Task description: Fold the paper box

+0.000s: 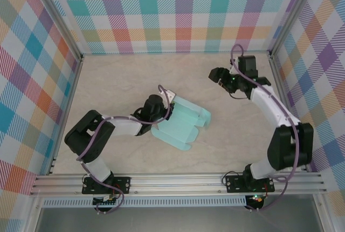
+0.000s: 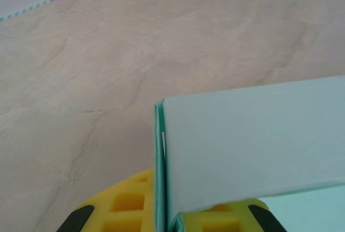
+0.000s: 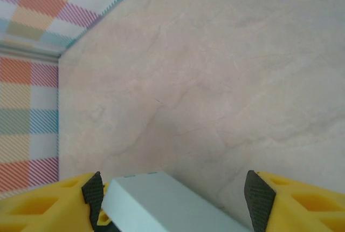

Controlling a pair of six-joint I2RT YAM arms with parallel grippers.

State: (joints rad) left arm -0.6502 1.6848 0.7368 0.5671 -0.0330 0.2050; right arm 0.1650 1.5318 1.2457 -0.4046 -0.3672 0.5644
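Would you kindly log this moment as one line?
task: fold paper box | left gripper: nearly closed, raised box flap between fingers | right gripper: away from box, pale block between fingers, grip unclear

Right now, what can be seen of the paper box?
The paper box is pale aqua thin card, half folded: a sheet with notched flaps lying on the table, its back side raised. The left gripper is at that raised edge, where a doubled wall stands between its fingers.
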